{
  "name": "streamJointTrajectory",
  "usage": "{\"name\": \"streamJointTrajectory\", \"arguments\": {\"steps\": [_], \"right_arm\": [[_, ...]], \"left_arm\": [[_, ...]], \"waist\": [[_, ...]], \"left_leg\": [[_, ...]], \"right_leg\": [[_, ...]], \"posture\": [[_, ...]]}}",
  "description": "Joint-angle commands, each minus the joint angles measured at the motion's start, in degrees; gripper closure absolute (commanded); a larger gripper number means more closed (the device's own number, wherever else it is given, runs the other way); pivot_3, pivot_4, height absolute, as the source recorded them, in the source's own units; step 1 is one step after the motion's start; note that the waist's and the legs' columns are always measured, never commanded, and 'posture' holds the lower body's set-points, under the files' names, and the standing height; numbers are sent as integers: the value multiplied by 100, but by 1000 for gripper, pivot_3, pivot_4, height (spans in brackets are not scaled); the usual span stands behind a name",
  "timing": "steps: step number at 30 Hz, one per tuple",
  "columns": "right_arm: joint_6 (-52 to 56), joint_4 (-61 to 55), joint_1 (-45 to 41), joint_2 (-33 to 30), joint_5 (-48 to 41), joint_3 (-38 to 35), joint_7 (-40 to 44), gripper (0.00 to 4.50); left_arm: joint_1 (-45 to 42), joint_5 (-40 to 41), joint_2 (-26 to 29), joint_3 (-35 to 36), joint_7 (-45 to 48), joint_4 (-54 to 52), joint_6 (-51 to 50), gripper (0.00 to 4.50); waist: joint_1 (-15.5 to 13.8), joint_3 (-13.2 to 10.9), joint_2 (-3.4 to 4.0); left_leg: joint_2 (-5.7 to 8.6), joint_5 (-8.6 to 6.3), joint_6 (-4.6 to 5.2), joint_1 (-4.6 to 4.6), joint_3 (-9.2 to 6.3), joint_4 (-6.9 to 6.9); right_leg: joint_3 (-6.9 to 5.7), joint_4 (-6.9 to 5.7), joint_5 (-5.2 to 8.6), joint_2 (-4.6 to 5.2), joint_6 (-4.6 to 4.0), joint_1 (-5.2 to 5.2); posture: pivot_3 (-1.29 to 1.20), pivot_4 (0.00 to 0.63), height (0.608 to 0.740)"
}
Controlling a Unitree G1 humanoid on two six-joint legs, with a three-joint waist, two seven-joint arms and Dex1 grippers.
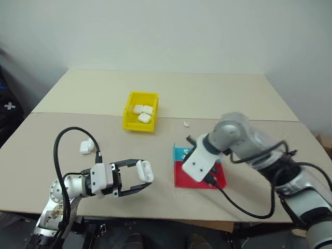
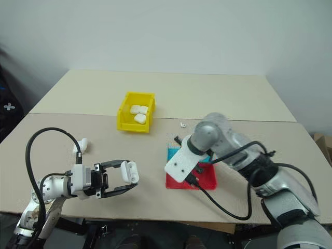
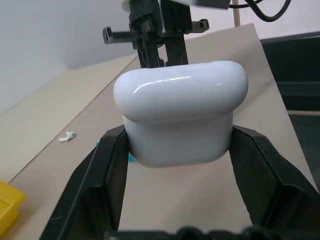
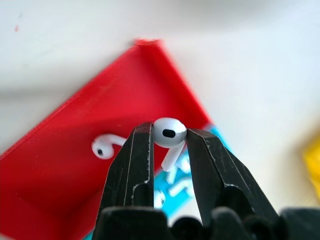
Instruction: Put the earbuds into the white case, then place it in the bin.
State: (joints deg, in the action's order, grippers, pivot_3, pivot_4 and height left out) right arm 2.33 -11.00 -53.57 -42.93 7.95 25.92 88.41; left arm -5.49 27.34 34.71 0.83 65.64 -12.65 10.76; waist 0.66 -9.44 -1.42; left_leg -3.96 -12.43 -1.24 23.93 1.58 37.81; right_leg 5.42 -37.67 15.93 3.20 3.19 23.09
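The left gripper (image 3: 177,145) clamps the white case (image 3: 180,112) in front of the yellow bin (image 1: 140,111); the right gripper (image 4: 169,137) pinches an earbud (image 4: 169,133) above the red tray (image 4: 75,170)

The bin (image 1: 140,110) sits behind the trays, holding three cases (image 1: 143,113). A red tray (image 1: 199,178) lies right of centre, seemingly overlapping a blue tray (image 1: 181,153); a spare case (image 1: 86,147) lies left.
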Motion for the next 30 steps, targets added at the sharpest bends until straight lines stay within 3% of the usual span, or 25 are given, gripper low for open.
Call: {"name": "streamJointTrajectory", "arguments": {"steps": [1, 8, 13, 20, 30], "right_arm": [[1420, -530, 67, -105, -1184, -1397, -386, 3288], [3215, -1444, 606, 486, -3585, -3712, -1955, 3288], [3359, -1971, 891, 1074, -5056, -4435, -2789, 3288], [3071, -2367, 1338, 1437, -5864, -4116, -3315, 3288], [2560, -2244, 1433, 1329, -5254, -2989, -2979, 3288]], "left_arm": [[-398, 454, -148, -79, -124, -470, -378, 1734], [-1135, 1182, -450, -185, -67, -655, -1143, 1734], [-1621, 1484, -723, -374, 80, -647, -1514, 1734], [-1849, 1629, -823, -369, 356, -624, -1737, 1734], [-1838, 1587, -717, -297, 417, -751, -1780, 1734]], "waist": [[-5, 0, -1], [29, 0, -2], [25, 0, -1], [41, 1, -1], [38, 0, -1]], "left_leg": [[0, 0, 0, 0, 0, 0], [1, 0, 0, 1, -5, 0], [3, 0, 0, 1, -7, -1], [3, 0, 1, 1, -9, -1], [3, 0, 1, 3, -10, -1]], "right_leg": [[0, 1, 0, 0, 0, -2], [2, 4, 0, -1, 1, -5], [3, 4, 0, -2, 3, -7], [3, 4, 1, -3, 5, -7], [3, 8, 2, -4, 7, -6]], "posture": [[0, 150, 740], [0, 150, 740], [0, 150, 740], [0, 150, 740], [0, 150, 740]]}}
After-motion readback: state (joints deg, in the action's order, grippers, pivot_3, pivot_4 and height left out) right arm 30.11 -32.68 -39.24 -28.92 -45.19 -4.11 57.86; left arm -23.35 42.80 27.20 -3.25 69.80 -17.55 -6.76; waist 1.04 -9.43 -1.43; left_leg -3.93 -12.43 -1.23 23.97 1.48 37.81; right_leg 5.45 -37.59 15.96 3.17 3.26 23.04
